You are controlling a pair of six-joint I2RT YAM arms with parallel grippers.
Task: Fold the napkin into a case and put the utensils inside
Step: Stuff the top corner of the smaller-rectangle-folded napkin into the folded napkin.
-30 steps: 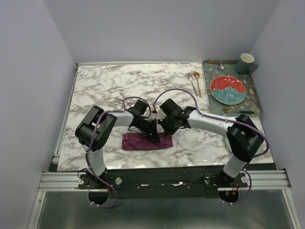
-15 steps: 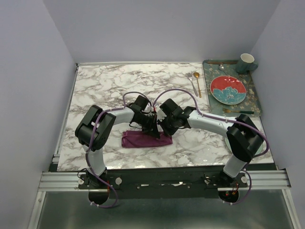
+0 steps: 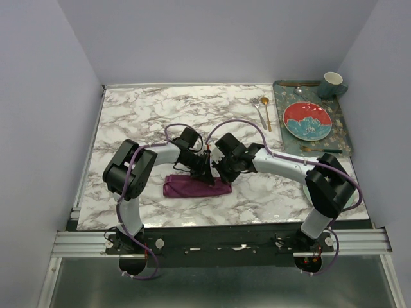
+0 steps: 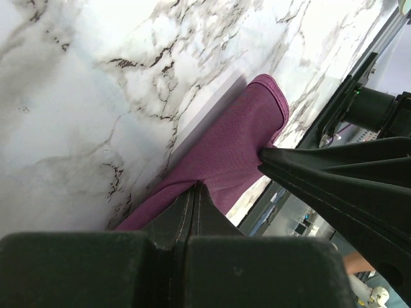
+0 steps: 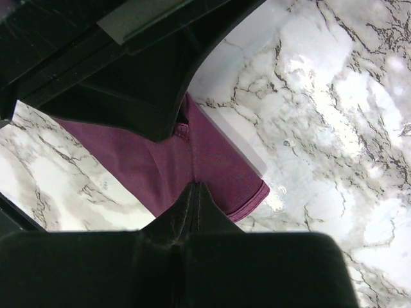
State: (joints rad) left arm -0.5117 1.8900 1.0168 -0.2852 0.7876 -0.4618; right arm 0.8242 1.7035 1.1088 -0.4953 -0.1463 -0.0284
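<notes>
Step in hand: the folding stage, judged late. The napkin lies on the table near its front edge as a narrow purple band, long side running left to right. Fork and spoon lie side by side well apart from it, at the far right just beside the tray; neither is inside the cloth yet.

Left fingers: pressed fully together, tips pointing down onto the napkin near the middle of its width. Right fingers: likewise pressed together, tips over the napkin close to its hemmed right-hand end. The two arms meet tip to tip above the band. Whether either pair has a pinch of cloth caught cannot be told; the tips hide the contact.

Next move, as judged: finish or flatten the pocket without dragging the slippery cloth, leave an open end, then reach for the utensils.
</notes>
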